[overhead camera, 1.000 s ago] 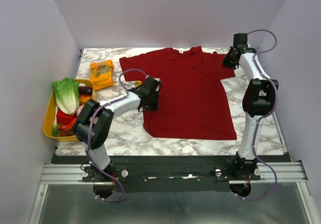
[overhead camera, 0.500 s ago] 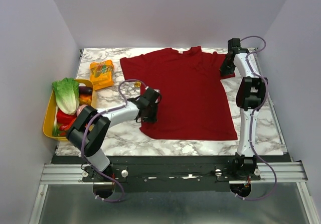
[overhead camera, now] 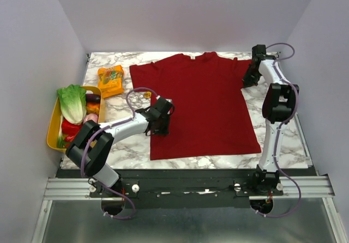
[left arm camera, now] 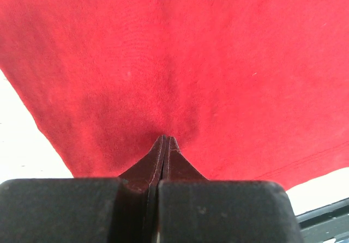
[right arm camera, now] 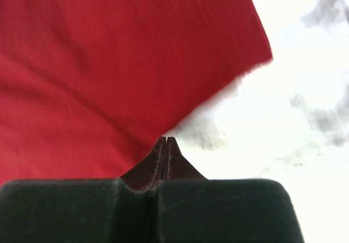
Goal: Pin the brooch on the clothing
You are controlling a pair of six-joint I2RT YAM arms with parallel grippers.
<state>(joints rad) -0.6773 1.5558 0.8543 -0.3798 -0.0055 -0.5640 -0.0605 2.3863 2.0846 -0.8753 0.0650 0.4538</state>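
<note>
Red T-shirt (overhead camera: 207, 107) flat — brooch (overhead camera: 146, 94) beside

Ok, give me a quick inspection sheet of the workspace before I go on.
Surface: marble table, partly covered by the shirt.
Job's things: T-shirt spread flat; brooch on the table beside its sleeve, not pinned.
Clutter: snack packet; yellow tray of vegetables.
Grippers: left gripper shut, just inside the T-shirt's side edge; right gripper shut, apparently at the other sleeve's underarm.
Cables: purple cables looped along both arms.
Surroundings: plain walls; nothing else seen.
</note>
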